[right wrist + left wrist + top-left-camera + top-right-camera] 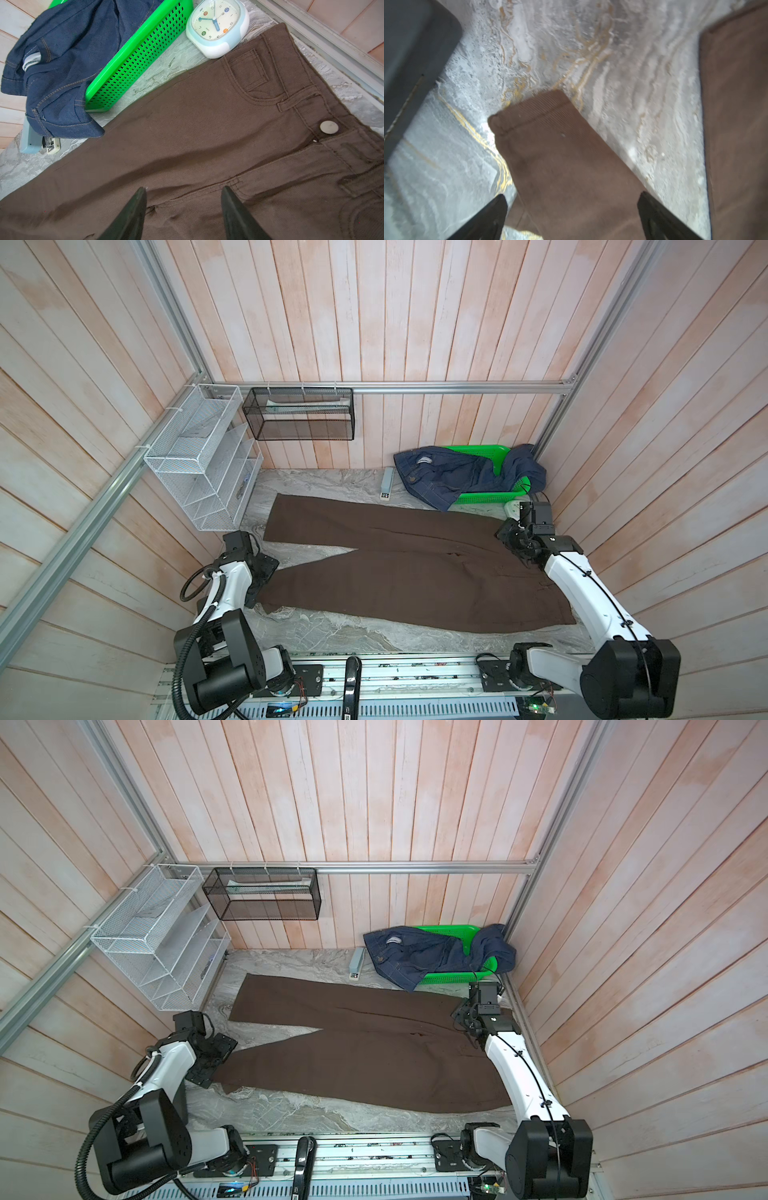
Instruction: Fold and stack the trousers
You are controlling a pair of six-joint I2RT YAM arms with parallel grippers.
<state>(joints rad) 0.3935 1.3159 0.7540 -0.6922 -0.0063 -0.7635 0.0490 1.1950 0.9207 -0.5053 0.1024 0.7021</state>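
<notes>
one trousers (pixel 560 158) leg, between parted left fingers (pixel 496 212)

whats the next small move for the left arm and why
Probably close the left gripper on the near leg's cuff: its jaws stand open over it, and the trousers lie flat with legs splayed, so that leg likely needs carrying onto the other.
</notes>
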